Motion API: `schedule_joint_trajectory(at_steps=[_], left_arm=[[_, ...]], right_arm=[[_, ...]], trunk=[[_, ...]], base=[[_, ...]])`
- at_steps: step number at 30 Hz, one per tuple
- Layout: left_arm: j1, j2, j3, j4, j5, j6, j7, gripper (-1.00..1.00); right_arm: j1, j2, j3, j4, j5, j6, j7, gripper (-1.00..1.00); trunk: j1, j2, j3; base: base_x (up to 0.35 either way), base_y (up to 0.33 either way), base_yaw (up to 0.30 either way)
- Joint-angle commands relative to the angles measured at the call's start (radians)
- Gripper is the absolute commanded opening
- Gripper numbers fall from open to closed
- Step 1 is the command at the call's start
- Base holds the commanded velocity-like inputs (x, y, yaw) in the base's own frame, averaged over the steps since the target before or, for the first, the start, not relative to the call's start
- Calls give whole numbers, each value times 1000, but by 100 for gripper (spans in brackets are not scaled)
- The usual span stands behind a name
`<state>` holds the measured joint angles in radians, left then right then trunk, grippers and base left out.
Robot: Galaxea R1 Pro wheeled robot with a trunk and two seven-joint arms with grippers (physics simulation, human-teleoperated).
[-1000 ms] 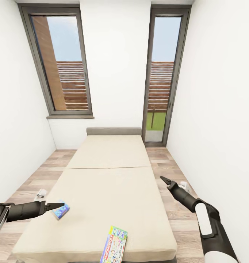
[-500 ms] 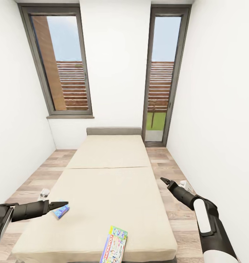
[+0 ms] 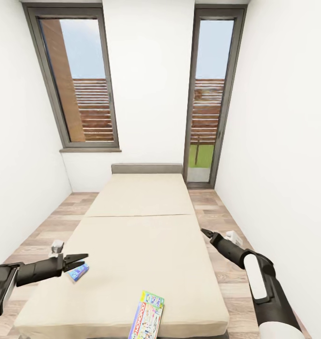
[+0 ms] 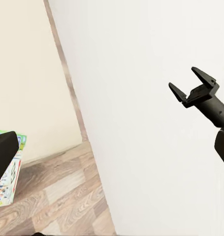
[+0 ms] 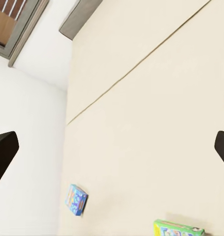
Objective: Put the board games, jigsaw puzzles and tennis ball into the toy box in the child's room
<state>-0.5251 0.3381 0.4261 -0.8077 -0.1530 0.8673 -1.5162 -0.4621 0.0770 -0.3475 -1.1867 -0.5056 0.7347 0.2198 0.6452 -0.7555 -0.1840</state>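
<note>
We see the light-blue board game (image 3: 78,272) lying near the bed's (image 3: 141,235) left edge, and the white-blue-green board game (image 3: 147,316) overhanging its near edge, bare mattress spreading wide beyond both. Our left gripper (image 3: 80,259) hovers just beside the light-blue box, fingers slightly spread, holding nothing. Our right gripper (image 3: 205,233) hangs past the bed's right edge over the plank floor (image 3: 217,263), fingers spread and empty.

Two board games (image 3: 78,272) (image 3: 147,316) lie on the bed (image 3: 141,245), one near its left edge, one at its foot.
</note>
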Motion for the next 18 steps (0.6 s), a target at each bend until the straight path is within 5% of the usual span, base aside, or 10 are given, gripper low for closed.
schedule_joint_trajectory(at_steps=[1, 18], left_arm=[[-1, -1, 8, -1, -10, 19, -9, 100], [-1, -1, 29, -1, -7, 44, -16, 100]], right_arm=[[-1, 1, -3, 0, 3, 6, 6, 100], [-1, 1, 1, 1, 2, 6, 6, 100]], trunk=[[0, -1, -2], [0, -1, -2]], base=[[0, 0, 0], [0, 0, 0]])
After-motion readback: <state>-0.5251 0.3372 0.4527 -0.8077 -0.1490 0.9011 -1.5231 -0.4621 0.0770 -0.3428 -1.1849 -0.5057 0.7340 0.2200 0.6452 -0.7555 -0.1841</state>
